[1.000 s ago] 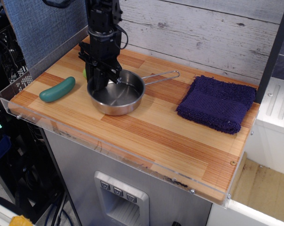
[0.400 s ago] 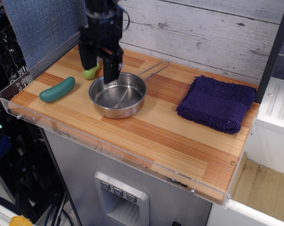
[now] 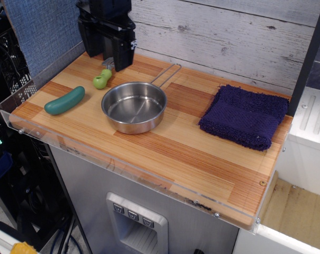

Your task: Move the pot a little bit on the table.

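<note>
The pot (image 3: 134,107) sits on the tabletop (image 3: 192,153) toward the left end, its thin wire handle angled to the back edge. A green cucumber (image 3: 64,100) lies near the left edge, a small green piece (image 3: 101,80) behind it. A purple cloth (image 3: 245,115) rests near the right edge. The gripper (image 3: 108,57) hangs above the back left corner, jaws apart and holding nothing.

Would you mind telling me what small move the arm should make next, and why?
Probably only a short retreat, up and back toward the wall. The gripper hangs above the table behind the pot, touching nothing, and the pot sits flat and free between the green cucumber toy and the purple cloth. Nothing seems to call for another grasp.
</note>
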Robot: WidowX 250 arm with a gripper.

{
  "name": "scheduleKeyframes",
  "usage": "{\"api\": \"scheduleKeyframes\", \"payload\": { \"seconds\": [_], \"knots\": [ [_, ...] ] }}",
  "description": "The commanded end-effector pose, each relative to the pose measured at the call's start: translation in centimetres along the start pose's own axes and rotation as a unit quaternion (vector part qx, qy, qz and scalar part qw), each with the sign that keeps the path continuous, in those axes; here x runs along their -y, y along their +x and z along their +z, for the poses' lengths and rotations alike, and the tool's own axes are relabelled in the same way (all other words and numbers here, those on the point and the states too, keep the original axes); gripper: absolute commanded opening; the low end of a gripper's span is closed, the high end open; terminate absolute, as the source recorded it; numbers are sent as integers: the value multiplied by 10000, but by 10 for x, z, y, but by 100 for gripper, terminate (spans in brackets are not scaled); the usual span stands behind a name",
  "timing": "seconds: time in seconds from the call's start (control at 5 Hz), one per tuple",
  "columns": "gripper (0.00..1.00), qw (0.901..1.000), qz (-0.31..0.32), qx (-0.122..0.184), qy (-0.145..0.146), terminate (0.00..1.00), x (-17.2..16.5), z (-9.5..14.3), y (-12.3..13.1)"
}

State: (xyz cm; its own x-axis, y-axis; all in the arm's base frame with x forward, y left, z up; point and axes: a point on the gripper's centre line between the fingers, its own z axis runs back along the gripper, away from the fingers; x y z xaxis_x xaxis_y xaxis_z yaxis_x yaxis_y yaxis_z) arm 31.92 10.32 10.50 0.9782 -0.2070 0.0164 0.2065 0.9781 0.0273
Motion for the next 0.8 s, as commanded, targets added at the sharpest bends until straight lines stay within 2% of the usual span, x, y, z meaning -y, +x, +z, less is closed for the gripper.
{"api": "scheduleKeyframes", "payload": {
  "seconds": [0.0,0.2,0.4,0.6],
  "knots": [
    [100,9981,552,243,85,0,6,27,-16],
    [100,9971,732,-118,158,0,5,27,-19],
    [100,9971,732,-118,158,0,5,27,-19],
    [100,9971,732,-118,158,100,5,27,-19]
  ]
}}
